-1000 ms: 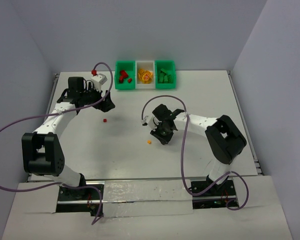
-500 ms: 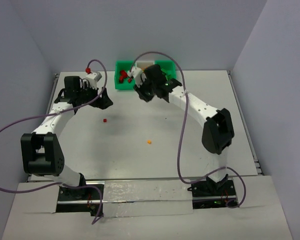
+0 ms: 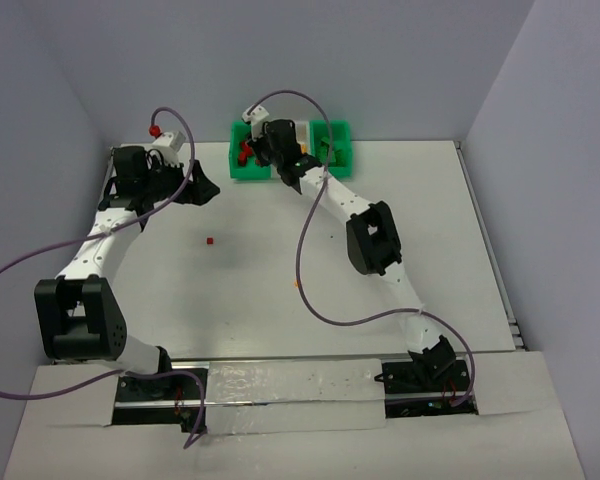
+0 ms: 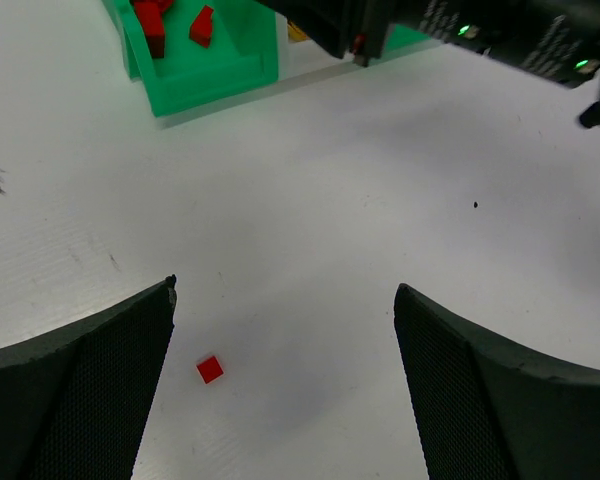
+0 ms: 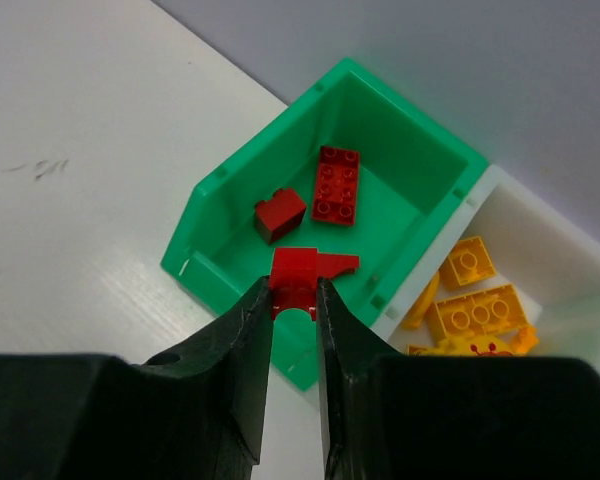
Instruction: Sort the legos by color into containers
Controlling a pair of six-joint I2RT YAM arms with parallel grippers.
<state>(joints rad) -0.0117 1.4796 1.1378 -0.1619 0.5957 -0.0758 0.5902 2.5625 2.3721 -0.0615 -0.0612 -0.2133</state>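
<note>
My right gripper [image 5: 295, 295] is shut on a red arched lego [image 5: 308, 275] and holds it over the near corner of the left green container [image 5: 205, 270]. Three red legos [image 5: 337, 183] lie in that container. Yellow legos [image 5: 480, 310] lie in the white container [image 5: 570, 250] beside it. In the top view my right gripper [image 3: 270, 150] is over the row of containers [image 3: 242, 172]. My left gripper [image 4: 285, 330] is open and empty above the table. A small red lego [image 4: 210, 369] lies on the table near its left finger and also shows in the top view [image 3: 209, 241].
The right arm [image 3: 375, 240] stretches across the middle of the table to the containers, with its purple cable looping over it. A tiny orange piece [image 3: 297, 283] lies by the cable. Walls close the table on the left, back and right.
My right arm has swung from the table's middle up to the containers with the red arched lego in its grip. My left gripper has risen a little.
</note>
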